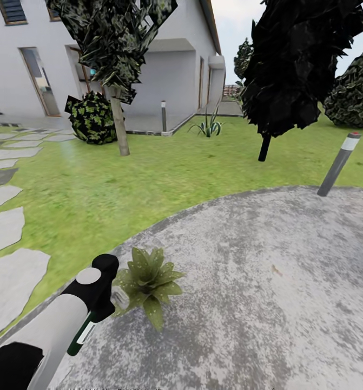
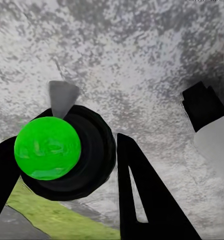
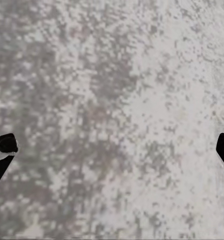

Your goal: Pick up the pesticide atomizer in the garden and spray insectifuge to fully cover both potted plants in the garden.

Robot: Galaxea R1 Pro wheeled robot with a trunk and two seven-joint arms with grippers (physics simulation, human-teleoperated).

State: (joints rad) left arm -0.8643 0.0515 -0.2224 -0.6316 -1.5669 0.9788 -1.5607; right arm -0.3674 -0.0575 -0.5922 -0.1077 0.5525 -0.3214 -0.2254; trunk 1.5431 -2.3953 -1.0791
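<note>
My left gripper [image 2: 66,165] is clamped around the pesticide atomizer [image 1: 83,335], nozzle beside the potted plant [image 1: 149,281] at my eleven o'clock. My right gripper [image 3: 112,150] gapes over the patio [image 1: 268,281]. Spraying underway, I judge; the second plant comes next.

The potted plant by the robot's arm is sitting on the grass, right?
No. The potted plant by the left arm sits on the grey paved patio, near its edge, not on the grass. The head view shows it.
</note>
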